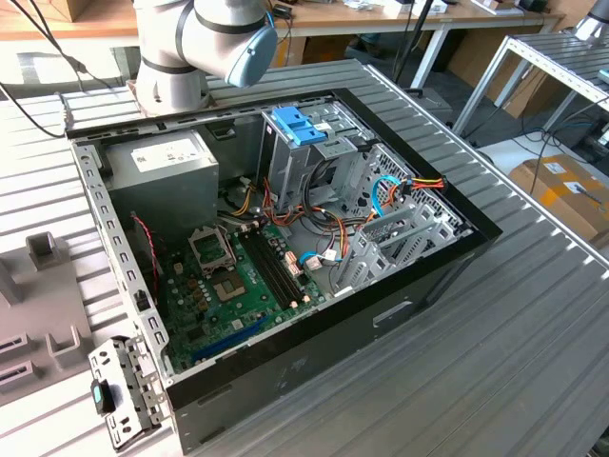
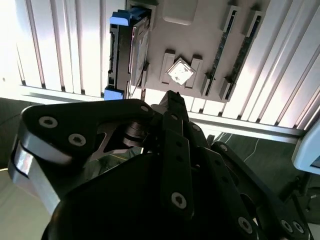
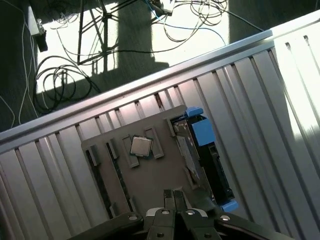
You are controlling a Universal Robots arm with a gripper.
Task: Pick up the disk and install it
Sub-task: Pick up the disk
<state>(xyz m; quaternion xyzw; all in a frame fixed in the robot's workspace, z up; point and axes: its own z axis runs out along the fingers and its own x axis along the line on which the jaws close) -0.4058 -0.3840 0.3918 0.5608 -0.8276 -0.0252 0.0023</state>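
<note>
In both wrist views the tool (image 3: 173, 194) (image 2: 172, 96) hangs over a grey holder plate (image 3: 150, 180), its fingertips pressed together and pinching nothing. The disk (image 3: 205, 155) (image 2: 122, 55) stands on its long edge in a slot along one side of that plate, dark body between bright blue rails, apart from the tool. Just beside the disk, a square processor chip (image 3: 141, 146) lies flat in its own recess, and past the chip two memory sticks (image 3: 97, 172) stand in narrow slots. The plate rests on the ribbed metal tabletop (image 3: 260, 100); beyond the tabletop's edge, loose cables (image 3: 60, 80) lie on the floor.

In the exterior view, a small perforated metal bracket (image 1: 119, 390) lies near, at the exterior view's left. Behind it sits the open computer case (image 1: 314, 352), with a green motherboard (image 1: 238, 286) on its floor, a grey power supply (image 1: 162, 167) farther back and a pale blue tray (image 1: 298, 124) topping the drive cage. Farthest stands the arm (image 1: 205, 43).
</note>
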